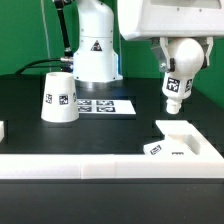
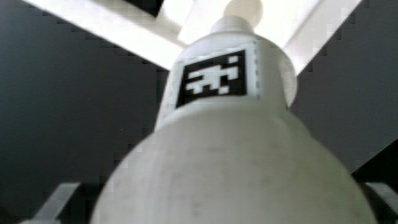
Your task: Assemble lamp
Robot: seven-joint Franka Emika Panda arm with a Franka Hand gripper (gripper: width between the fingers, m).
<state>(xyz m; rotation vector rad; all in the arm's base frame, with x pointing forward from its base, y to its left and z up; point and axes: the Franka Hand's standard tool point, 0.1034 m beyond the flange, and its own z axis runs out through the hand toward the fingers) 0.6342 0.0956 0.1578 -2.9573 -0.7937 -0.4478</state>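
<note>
The shade [image 1: 58, 97] stands wide end down on the desk [image 1: 120, 128], well to the exterior view's left of the base [image 1: 190, 135], clear of the work. The hand [image 1: 178, 68] is clamped on the bulb [image 1: 174, 92] and holds it upright above the base, narrow neck downward, apparently for seating.
</note>
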